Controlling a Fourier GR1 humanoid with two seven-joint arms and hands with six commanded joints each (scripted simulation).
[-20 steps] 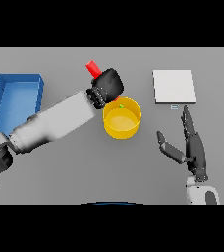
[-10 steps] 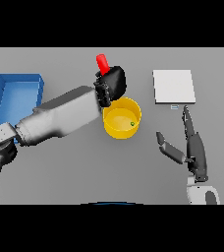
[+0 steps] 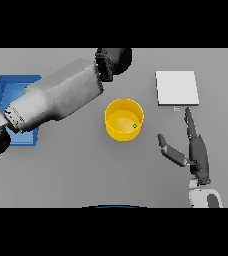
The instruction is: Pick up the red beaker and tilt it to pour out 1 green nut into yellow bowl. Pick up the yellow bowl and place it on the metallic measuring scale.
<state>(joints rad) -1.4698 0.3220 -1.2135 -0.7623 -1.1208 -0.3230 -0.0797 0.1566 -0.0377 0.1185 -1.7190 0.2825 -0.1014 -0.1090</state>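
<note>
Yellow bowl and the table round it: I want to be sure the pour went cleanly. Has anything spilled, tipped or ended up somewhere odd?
Nothing stands out. The yellow bowl sits upright with one green nut inside, near its right wall, and no nut lies on the grey table. The red beaker cannot be seen at the left hand.

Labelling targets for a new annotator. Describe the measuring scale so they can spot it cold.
Start at the round yellow bowl in the middle of the grey table, then look to its right and slightly farther back. The flat, pale metallic square measuring scale lies there, just beyond the fingertips of the open right hand. It is the only square, light-coloured plate; the blue rectangular tray sits on the opposite side.
</note>
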